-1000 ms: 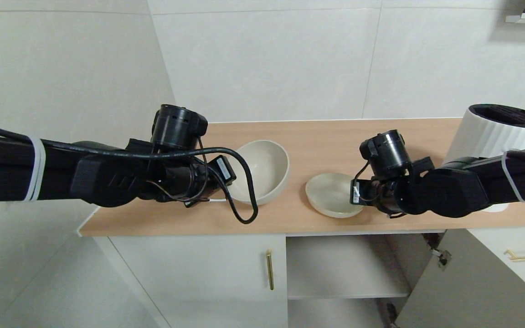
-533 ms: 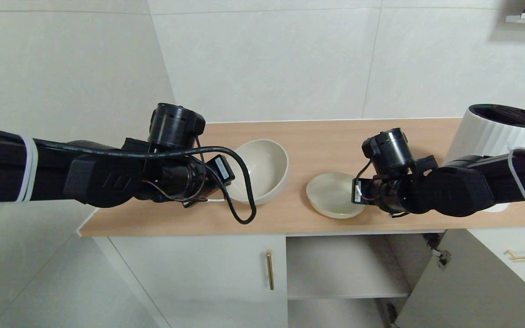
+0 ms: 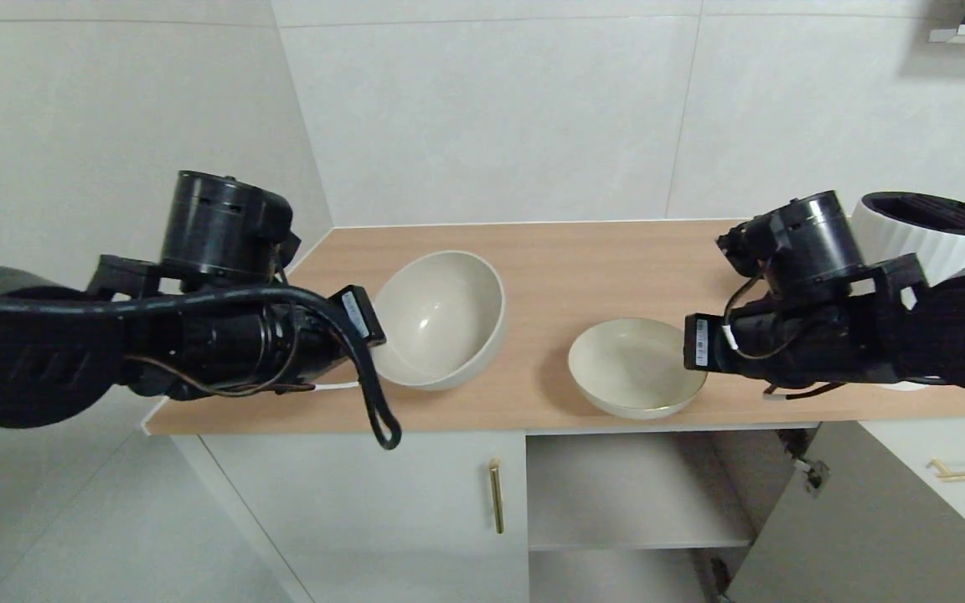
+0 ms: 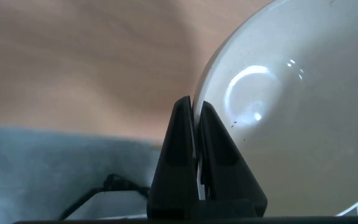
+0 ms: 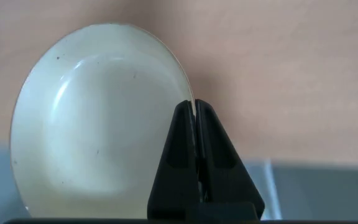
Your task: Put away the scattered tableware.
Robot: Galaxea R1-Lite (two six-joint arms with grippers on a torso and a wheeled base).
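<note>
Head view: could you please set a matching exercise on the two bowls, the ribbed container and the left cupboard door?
1 large bowl
2 small bowl
3 ribbed container
4 cupboard door

A right end of the counter
B rim pinched by right hand
C under the counter, shut
D rim pinched by left hand

Pairs: 1-D, 2-B, 3-A, 4-C

left end effector (image 4: 194, 106) — clamped on large bowl (image 4: 291, 130) | right end effector (image 5: 194, 107) — clamped on small bowl (image 5: 98, 118)
</note>
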